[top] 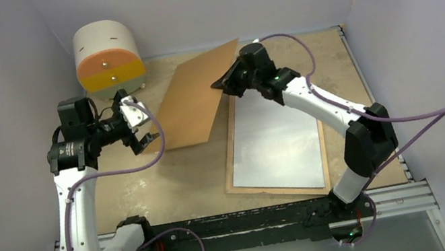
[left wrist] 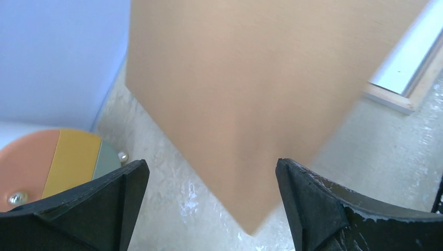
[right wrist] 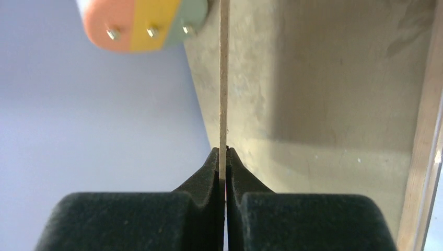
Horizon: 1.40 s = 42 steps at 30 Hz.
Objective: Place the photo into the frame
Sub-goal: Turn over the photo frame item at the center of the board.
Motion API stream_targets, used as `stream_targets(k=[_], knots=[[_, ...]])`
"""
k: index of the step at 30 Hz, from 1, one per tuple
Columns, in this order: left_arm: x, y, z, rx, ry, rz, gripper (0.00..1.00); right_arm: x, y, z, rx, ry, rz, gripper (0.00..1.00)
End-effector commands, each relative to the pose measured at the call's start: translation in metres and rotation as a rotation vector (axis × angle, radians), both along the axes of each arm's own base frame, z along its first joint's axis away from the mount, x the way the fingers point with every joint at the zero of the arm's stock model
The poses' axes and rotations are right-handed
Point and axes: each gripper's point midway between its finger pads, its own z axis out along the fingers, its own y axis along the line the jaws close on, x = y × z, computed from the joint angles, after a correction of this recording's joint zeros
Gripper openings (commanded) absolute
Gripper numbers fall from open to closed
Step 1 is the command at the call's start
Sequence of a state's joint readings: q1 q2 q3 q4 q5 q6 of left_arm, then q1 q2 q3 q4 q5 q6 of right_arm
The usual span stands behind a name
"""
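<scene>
Jaws first: your left jaws stand wide open, holding nothing, just beside the low corner of the brown board [top: 191, 100]. Your right jaws are clenched on that board's right edge, holding it tilted. The frame [top: 229, 151] lies flat on the worktop [top: 149, 192] just below them, untouched. Expect it stiff but thin, its pane fragile; take it by the wooden rim.
</scene>
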<state>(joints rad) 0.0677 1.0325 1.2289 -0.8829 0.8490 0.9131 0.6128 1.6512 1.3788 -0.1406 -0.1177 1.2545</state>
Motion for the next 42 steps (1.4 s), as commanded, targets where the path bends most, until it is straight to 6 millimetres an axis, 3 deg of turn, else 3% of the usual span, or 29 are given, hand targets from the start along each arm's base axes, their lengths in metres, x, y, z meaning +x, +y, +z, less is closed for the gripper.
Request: stream_targets(k=[1,7,12,15,19,23,27,31,36,38,40,42], knots=[[-0.022,-0.02,0.006,0.024,-0.054,-0.165,0.99,0.013,-0.021,0.083,0.191,-0.041,-0.091,0.0],[-0.02,-0.026,0.004,0.146,-0.217,-0.187,0.99,0.017,-0.023,0.091,0.321,0.023,-0.093,0.0],[-0.021,-0.032,0.018,0.205,-0.369,-0.225,0.99,0.017,-0.015,0.088,0.415,0.06,-0.087,0.0],[-0.017,-0.031,0.018,0.269,-0.472,-0.253,0.93,0.017,-0.01,0.087,0.457,0.079,-0.078,0.0],[-0.024,-0.029,0.003,0.336,-0.441,-0.308,0.91,0.014,-0.004,0.085,0.508,0.098,-0.071,0.0],[-0.022,-0.031,0.004,0.334,-0.459,-0.3,0.85,0.01,0.004,0.085,0.523,0.108,-0.057,0.0],[-0.015,-0.039,0.007,0.301,-0.452,-0.288,0.73,0.005,0.018,0.083,0.535,0.13,-0.033,0.0],[-0.001,-0.046,0.011,0.302,-0.437,-0.24,0.4,0.002,0.027,0.081,0.55,0.147,-0.031,0.0],[0.01,-0.053,0.025,0.299,-0.5,-0.199,0.17,-0.004,0.037,0.076,0.558,0.165,0.022,0.0],[0.016,-0.052,0.031,0.303,-0.556,-0.171,0.08,-0.014,0.042,0.074,0.569,0.186,0.098,0.13],[0.021,-0.051,0.04,0.3,-0.621,-0.141,0.0,-0.021,0.04,0.07,0.558,0.175,0.17,0.36],[0.025,-0.05,0.05,0.288,-0.668,-0.116,0.0,-0.029,0.034,0.059,0.519,0.164,0.253,0.57]])
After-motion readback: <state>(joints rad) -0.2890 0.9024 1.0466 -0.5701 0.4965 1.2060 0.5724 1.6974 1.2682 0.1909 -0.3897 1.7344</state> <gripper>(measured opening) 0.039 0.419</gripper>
